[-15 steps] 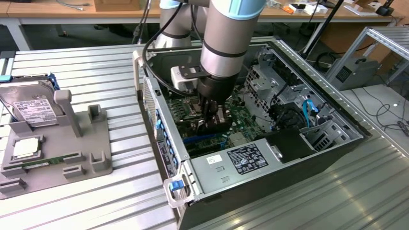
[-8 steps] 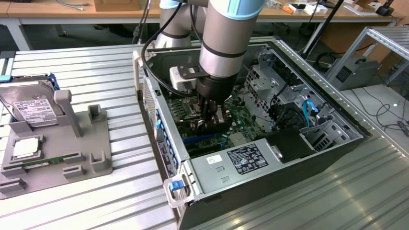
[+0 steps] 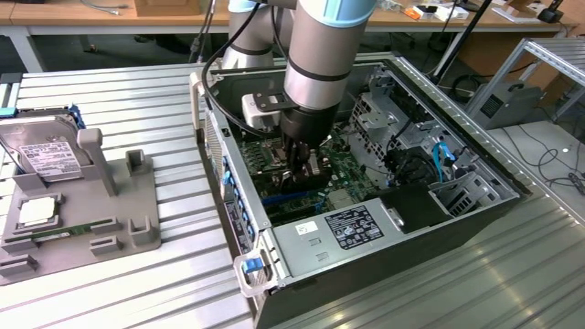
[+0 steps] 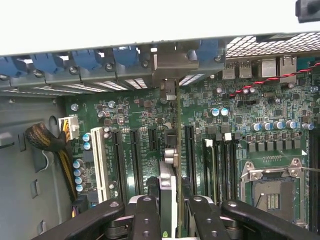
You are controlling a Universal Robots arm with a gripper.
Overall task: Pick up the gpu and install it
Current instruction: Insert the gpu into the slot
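The hand (image 4: 170, 212) grips the gpu (image 4: 171, 165) edge-on above the motherboard (image 4: 225, 115).

The motherboard (image 4: 200, 125) is dark green, the slot clips (image 4: 75, 62) are blue, the tray (image 3: 82, 212) is grey, the hard drive (image 3: 41, 147) is silver with white label.

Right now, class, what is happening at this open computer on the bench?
A robot arm has reached down into the open computer case. Its claw grips the gpu edge-on, standing upright over the motherboard among the expansion slots, with the card's metal bracket up against the rear slot openings of the case. On the exterior view's left, a grey parts holder carries a hard drive, off to the side of the case.
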